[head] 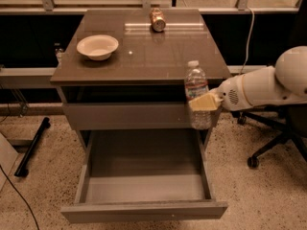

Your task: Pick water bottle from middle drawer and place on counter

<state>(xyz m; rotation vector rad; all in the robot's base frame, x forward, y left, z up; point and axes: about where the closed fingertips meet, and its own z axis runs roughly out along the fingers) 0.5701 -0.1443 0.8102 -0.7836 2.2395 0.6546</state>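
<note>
One bottle up, clamped at the counter's front corner

One water bottle [195, 83] hangs upright in the air, off the drawer floor and not on the counter [163, 51]; the gripper [202, 102] comes in from the right on a white arm [268, 85], its tan fingers [205, 101] closed around the bottle's lower half; the white cap sits at about the level of the counter's front right edge, the base hanging in front of the grey panel below it; underneath, the middle drawer [144, 188] stands pulled wide out, its pale floor bare; up on the counter, a white bowl [97, 46] rests near the left side and a copper-tan can [157, 19] near the back edge, both well apart from the bottle; an office chair [271, 145] stands behind the arm at right.
</note>
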